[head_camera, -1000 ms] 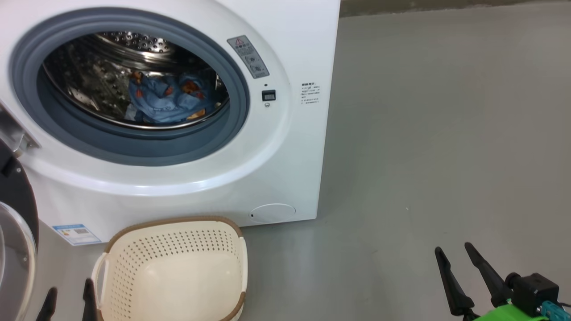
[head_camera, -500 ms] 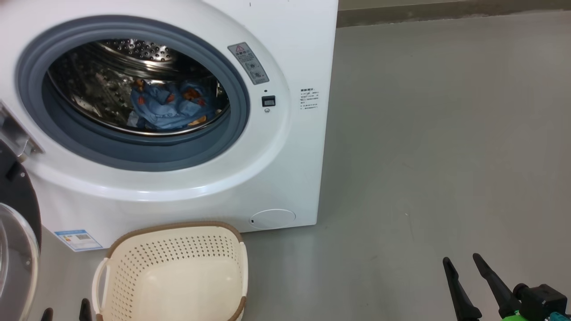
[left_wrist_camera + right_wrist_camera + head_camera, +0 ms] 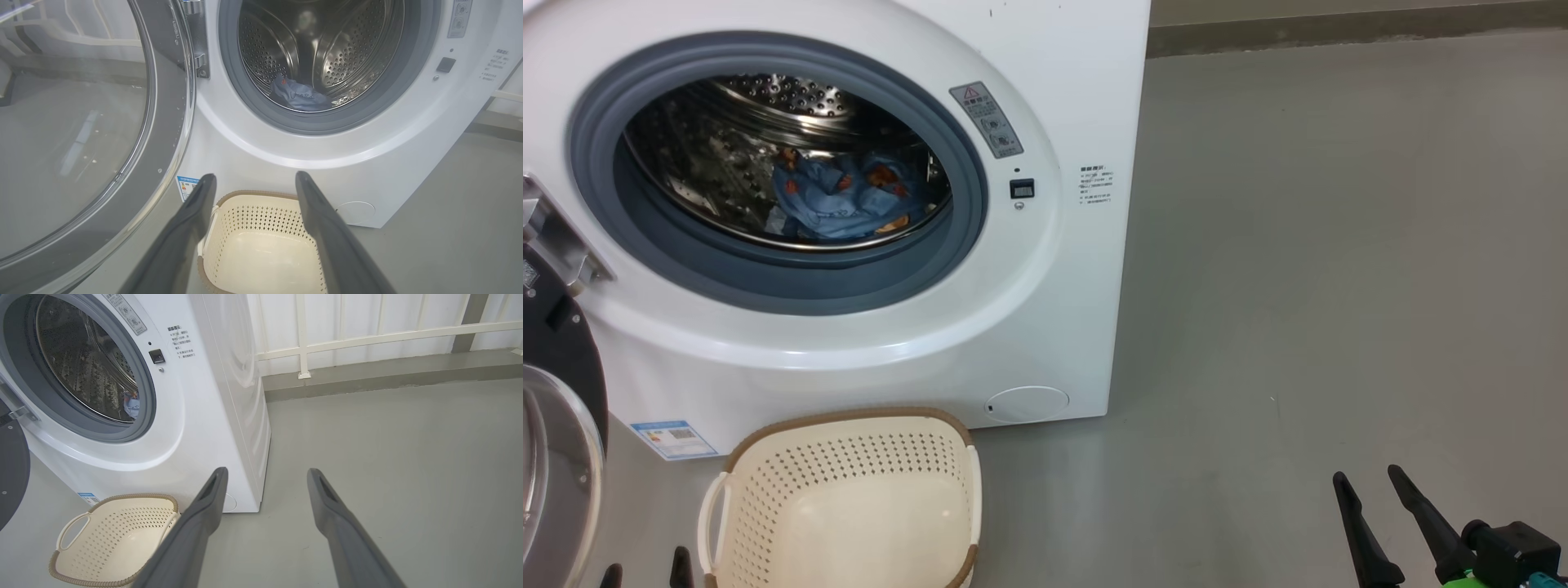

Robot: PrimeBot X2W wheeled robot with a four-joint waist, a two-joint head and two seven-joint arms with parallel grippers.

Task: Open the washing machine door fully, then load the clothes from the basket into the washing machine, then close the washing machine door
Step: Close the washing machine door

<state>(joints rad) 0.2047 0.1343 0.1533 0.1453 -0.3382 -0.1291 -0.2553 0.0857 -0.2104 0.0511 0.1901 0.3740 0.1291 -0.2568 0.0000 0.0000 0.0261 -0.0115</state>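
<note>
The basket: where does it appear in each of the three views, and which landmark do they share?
Head view: basket at the bottom, left of centre.
Left wrist view: bottom centre.
Right wrist view: bottom left corner.
Shared landmark: the blue sticker on the washing machine, just beyond the basket's left side.

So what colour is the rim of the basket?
Brown, woven-looking rim on the cream basket; clearest in the head view.

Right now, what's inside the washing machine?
Blue clothes with orange prints lie at the bottom of the shiny drum. Anything underneath them is hidden.
</note>
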